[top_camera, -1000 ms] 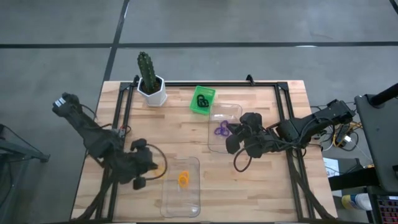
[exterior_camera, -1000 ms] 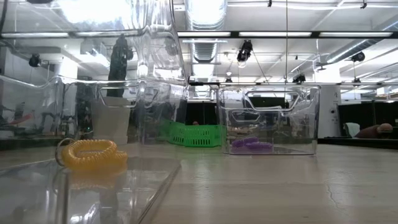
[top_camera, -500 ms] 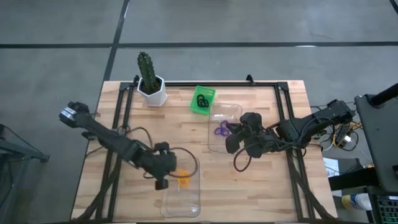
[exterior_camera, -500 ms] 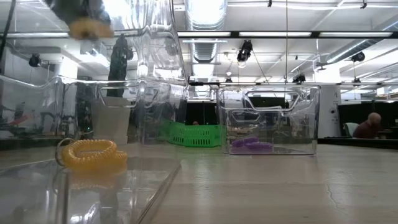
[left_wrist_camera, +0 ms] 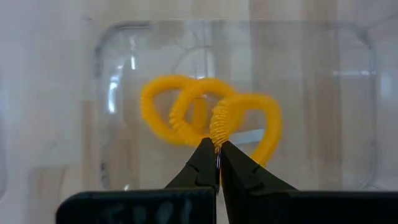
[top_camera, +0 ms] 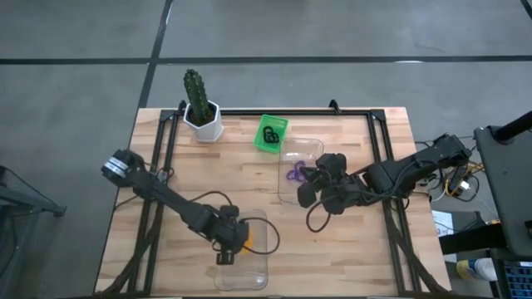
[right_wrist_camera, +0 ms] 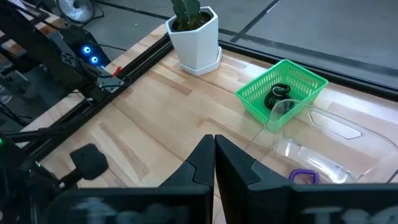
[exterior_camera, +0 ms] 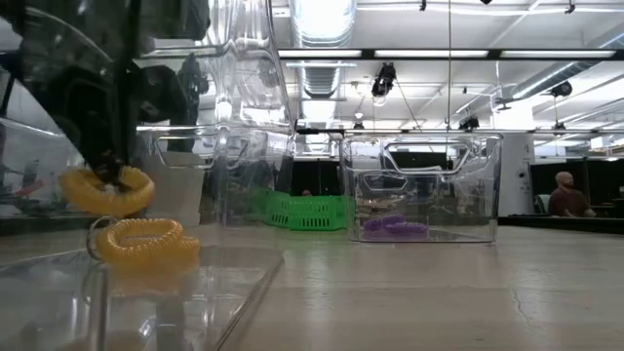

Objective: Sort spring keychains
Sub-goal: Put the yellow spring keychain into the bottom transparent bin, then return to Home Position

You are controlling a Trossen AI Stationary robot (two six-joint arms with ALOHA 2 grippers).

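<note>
My left gripper (top_camera: 238, 237) hangs over the near clear tray (top_camera: 253, 274), shut on an orange spring keychain (left_wrist_camera: 245, 124). In the low view this keychain (exterior_camera: 105, 190) is just above another orange keychain (exterior_camera: 146, 242) that lies on the tray floor. My right gripper (top_camera: 306, 184) is shut and empty beside the far clear tray (top_camera: 312, 147), which holds purple keychains (top_camera: 295, 172). Black keychains (top_camera: 268, 133) lie in the green bin (top_camera: 274, 124). My left gripper pinches the orange keychain's coil at one spot on its loop (left_wrist_camera: 217, 129) between its two fingertips. The fingers come from above, pointing down into the tray. The loop hangs tilted below the fingers (exterior_camera: 97, 185), clear of the tray floor and of the lying keychain.
A cactus in a white pot (top_camera: 202, 116) stands at the far left. Black rails (top_camera: 166, 158) run along the table's left and right sides. A person (exterior_camera: 561, 190) shows in the room beyond the table.
My left gripper has gone toward the table's right and near edges, then down into the near tray, carrying the orange keychain from high above to just over the lying one. It stays shut.
</note>
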